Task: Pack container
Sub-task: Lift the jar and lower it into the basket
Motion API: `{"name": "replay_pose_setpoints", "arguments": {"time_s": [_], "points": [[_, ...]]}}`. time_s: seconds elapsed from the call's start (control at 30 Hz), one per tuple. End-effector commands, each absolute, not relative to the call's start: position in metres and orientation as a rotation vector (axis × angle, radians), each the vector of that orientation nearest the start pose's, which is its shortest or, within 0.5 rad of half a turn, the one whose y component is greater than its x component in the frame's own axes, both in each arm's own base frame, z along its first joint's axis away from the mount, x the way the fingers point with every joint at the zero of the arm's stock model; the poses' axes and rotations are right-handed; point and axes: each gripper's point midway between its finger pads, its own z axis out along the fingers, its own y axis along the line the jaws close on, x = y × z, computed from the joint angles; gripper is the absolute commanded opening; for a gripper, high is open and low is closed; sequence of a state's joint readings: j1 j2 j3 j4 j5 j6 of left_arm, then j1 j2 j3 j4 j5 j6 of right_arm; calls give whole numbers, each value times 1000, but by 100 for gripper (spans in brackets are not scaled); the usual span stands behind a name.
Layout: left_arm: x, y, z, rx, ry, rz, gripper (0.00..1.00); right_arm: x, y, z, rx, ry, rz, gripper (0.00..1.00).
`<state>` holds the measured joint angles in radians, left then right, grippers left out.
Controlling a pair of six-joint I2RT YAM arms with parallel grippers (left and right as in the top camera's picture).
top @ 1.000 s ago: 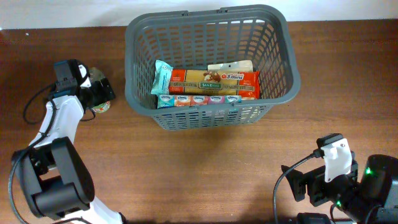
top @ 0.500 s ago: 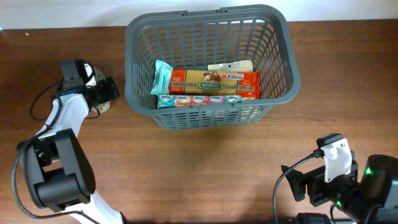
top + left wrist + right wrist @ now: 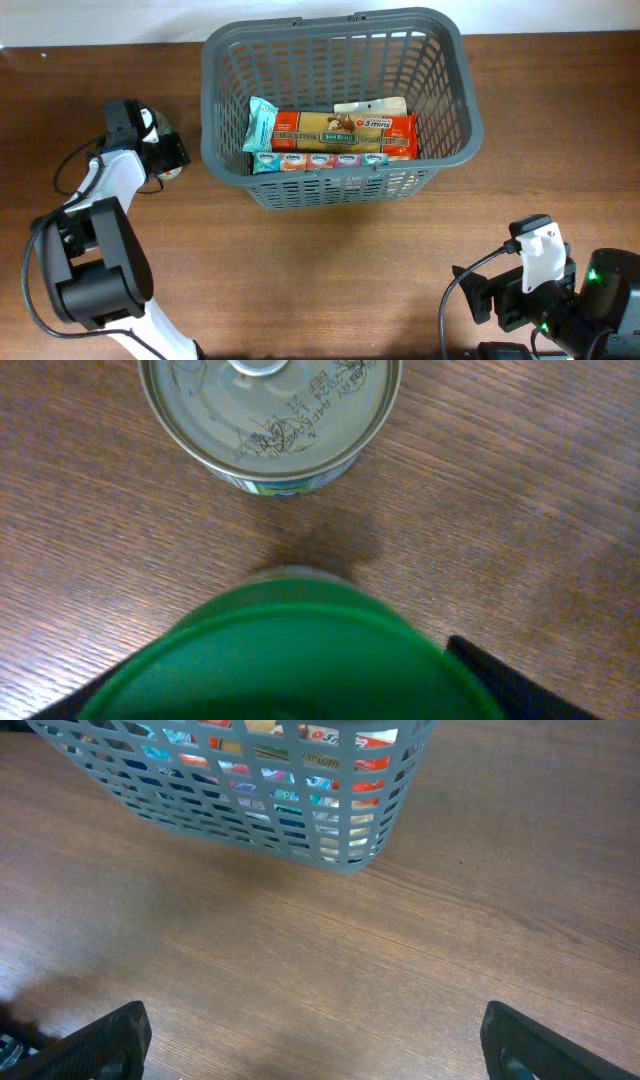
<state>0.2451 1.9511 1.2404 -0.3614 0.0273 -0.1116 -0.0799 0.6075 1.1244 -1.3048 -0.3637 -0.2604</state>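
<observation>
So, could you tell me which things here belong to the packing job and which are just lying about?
Job in hand: container, holding pasta box, teal packet and tissue packs; tin can and green-lidded item by the left fingers.
Lying about: right fingers, open, over bare wooden table.

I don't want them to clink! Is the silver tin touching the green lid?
Apart. The left wrist view shows bare table between the tin and green lid.
</observation>
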Motion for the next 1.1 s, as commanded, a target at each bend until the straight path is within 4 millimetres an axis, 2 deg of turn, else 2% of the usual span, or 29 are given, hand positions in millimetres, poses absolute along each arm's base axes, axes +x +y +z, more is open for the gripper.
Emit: {"name": "replay_pose_setpoints", "arguments": {"time_s": [0.0,0.47,0.6,0.67,0.87,1.07], "points": [[446,105,21,-444,2622,-3,65,158,47,270,-358,2282,255,99],[441,103,21,-454,2643,-7,52,158,47,270,-358,2282,255,99],[442,104,29,-472,2637,-12,45,158,47,270,-358,2282,255,99],[444,104,39,-471,2629,-11,40,158,47,270,-358,2282,255,99],[451,106,80,-457,2564,-4,36,158,47,270,-358,2282,255,99],[447,105,129,-442,2485,6,33,158,47,270,-358,2282,255,99]]}}
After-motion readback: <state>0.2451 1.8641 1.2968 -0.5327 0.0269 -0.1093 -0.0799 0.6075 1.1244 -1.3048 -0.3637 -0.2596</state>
